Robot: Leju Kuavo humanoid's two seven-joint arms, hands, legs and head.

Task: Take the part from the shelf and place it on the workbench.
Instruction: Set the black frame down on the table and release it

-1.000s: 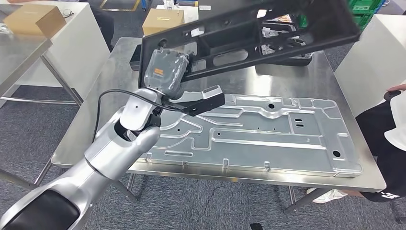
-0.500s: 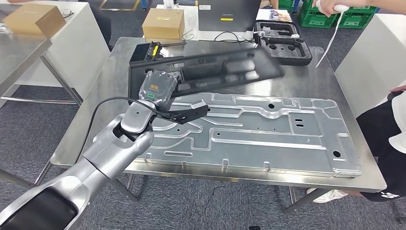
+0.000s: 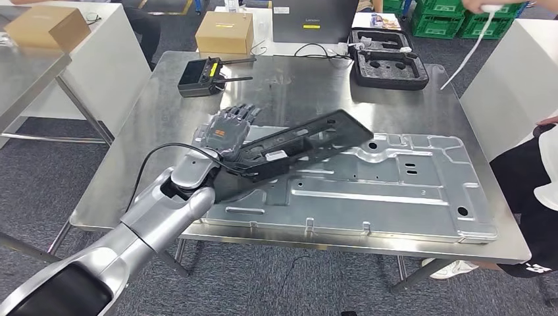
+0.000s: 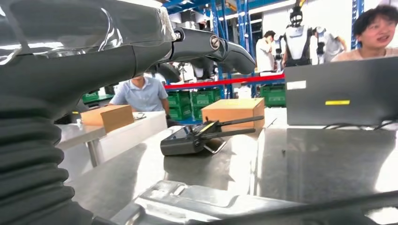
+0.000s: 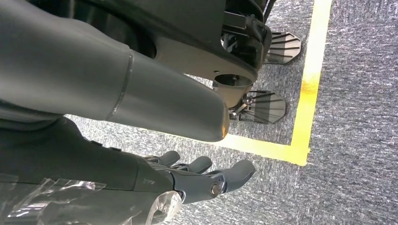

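On a steel workbench [image 3: 131, 171], the robot's left hand [image 3: 227, 128] is raised with its fingers [image 3: 242, 113] spread apart and gripping nothing, just left of a long black plastic part [image 3: 299, 141]. The part lies tilted across the near-left end of a large pressed metal panel [image 3: 368, 191] that covers the near half of the bench, its right end lifted toward the middle of the table; whether the part touches the hand or wrist cannot be told. A black cable [image 3: 154, 158] loops from the silver forearm. At the far left of the bench sits a black remote controller [image 3: 201, 72], with a black foam case [image 3: 388, 66] at the far right. Beyond the bench stand a cardboard box [image 3: 225, 31] and a dark laptop [image 3: 314, 20]. A seated person [image 3: 533, 191] is at the right edge. The right hand [image 5: 187, 180] hangs over grey carpet [image 5: 356, 117] marked with yellow tape [image 5: 307, 79], fingers extended, slightly apart, holding nothing.
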